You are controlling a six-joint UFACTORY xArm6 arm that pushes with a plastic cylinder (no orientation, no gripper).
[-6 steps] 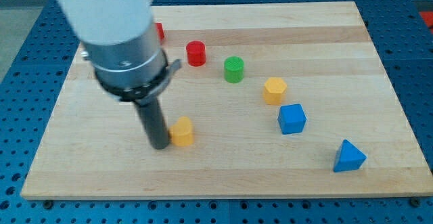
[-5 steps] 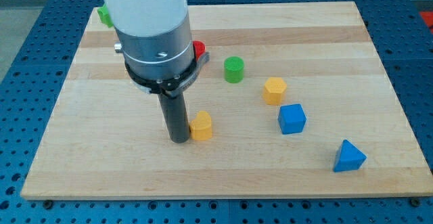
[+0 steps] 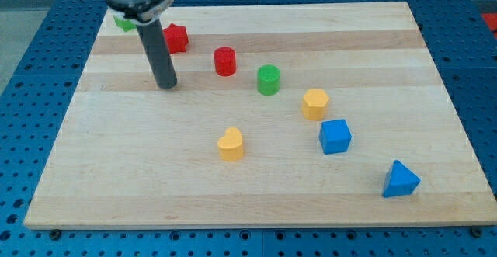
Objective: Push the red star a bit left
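The red star (image 3: 176, 37) lies near the view's top left of the wooden board (image 3: 373, 39). My tip (image 3: 166, 85) rests on the board just below and slightly left of the star, a short gap apart from it. The rod rises up and to the left, partly covering a green block (image 3: 123, 22) at the board's top-left corner.
A red cylinder (image 3: 225, 60) and a green cylinder (image 3: 269, 79) lie right of the star. A yellow heart-shaped block (image 3: 231, 144) sits lower centre. A yellow hexagon (image 3: 315, 103), a blue cube (image 3: 335, 136) and a blue triangle (image 3: 401, 179) trail toward the bottom right.
My tip pushed the yellow heart to the right, then left it and moved up and left to just below the red star. The arm body is now mostly out of view.
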